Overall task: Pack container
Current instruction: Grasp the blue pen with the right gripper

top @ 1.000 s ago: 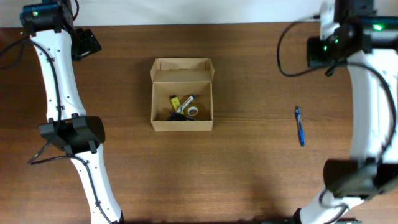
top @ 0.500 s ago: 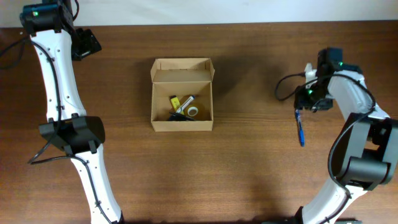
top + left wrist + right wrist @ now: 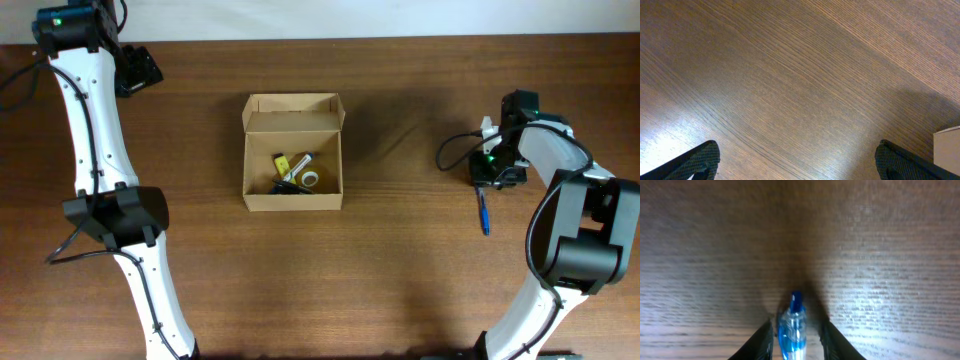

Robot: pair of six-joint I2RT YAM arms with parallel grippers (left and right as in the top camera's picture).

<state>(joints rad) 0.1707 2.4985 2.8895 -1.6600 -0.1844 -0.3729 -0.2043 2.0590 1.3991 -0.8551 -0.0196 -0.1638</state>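
The tan cardboard container [image 3: 293,201] stands open at the table's middle, lid flap folded back. Inside lie a small tape roll [image 3: 311,179], a yellow item [image 3: 281,160] and dark pens. A blue pen [image 3: 483,212] lies on the table at the right. My right gripper [image 3: 487,178] is down over the pen's upper end. In the right wrist view its fingers [image 3: 795,340] straddle the pen [image 3: 792,325] with small gaps on both sides. My left gripper [image 3: 140,70] is open and empty at the far back left, and its fingers [image 3: 797,160] are spread wide over bare wood.
A pale corner of the container [image 3: 947,150] shows at the right edge of the left wrist view. The table is brown wood with a white wall edge along the back.
My right arm came down from the back right corner to the blue pen and lowered its fingers around the pen's upper end. The left arm and the container have not moved.
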